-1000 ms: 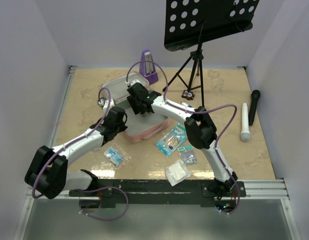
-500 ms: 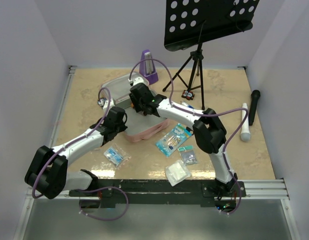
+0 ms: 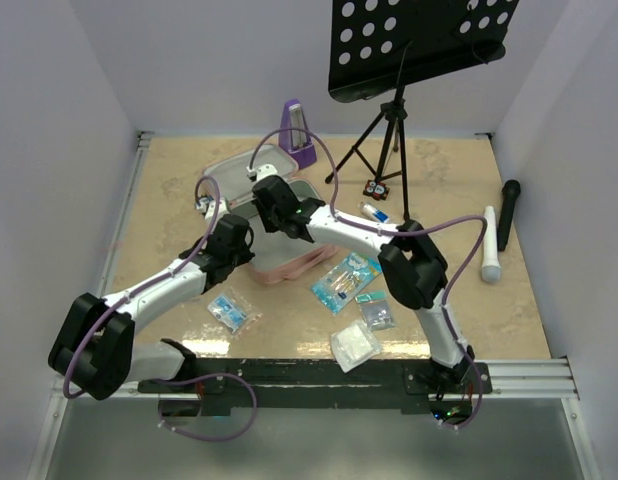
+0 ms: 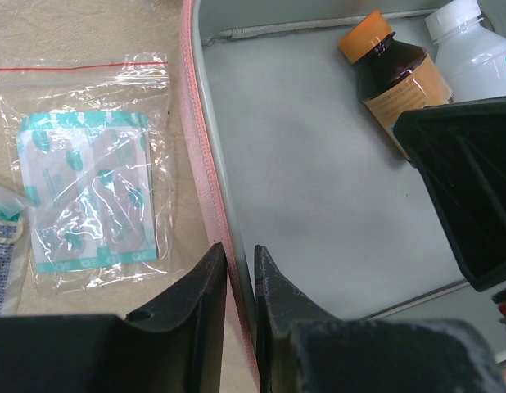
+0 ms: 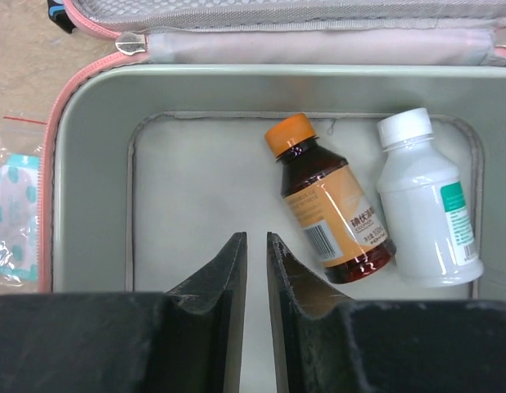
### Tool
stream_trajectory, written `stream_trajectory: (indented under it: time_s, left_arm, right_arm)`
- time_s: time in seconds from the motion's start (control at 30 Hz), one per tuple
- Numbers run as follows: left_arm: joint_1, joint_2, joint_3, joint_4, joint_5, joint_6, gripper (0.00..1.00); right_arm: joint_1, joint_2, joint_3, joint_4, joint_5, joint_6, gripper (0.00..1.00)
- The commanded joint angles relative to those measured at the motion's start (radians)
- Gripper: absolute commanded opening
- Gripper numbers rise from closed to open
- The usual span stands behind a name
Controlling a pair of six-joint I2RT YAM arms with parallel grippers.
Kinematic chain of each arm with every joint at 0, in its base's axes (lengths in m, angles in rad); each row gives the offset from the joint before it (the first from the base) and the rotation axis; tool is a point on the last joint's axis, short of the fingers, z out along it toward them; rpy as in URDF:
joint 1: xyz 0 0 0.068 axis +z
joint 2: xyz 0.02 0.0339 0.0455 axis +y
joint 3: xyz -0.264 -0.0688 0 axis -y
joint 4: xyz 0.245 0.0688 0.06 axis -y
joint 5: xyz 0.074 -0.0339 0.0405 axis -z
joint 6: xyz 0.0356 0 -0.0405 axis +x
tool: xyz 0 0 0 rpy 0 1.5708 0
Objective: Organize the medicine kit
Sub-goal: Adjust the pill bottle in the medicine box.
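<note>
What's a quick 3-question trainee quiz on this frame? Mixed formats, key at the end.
1. True or false: the medicine kit is zipped shut.
2. The orange-capped bottle lies: A) inside the kit, B) outside it, C) half in, half out.
3. Fill in: the left tool is shut on the kit's pink ____.
Key: 1 false, the kit lies open. 2 A. 3 rim.
</note>
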Motion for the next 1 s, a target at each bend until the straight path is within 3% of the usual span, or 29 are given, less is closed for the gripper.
stream_trajectory:
  time_s: [0.0,0.27,0.73,0.97]
  left_arm:
    - [-0.016,-0.013,-0.019,0.020,0.124,-0.018,0.00]
    - [-0.014,-0.018,-0.015,0.026,0.145,-0.032,0.00]
    - [-0.016,-0.030,-0.059,0.049,0.164,-0.067,0.00]
    - [-0.016,-0.048,-0.047,0.030,0.133,-0.068,0.00]
  right_arm:
    - [-0.003,0.029,0.031,0.021,0.007,0.049,0.17]
    - [-0.049,0.094,0.042,-0.011,-0.004,0.110,0.17]
    - [-0.114,0.034,-0.059,0.069,-0.051,0.201,0.17]
    - [-0.111,-0.032,-0.093,0.097,-0.085,0.164,0.32]
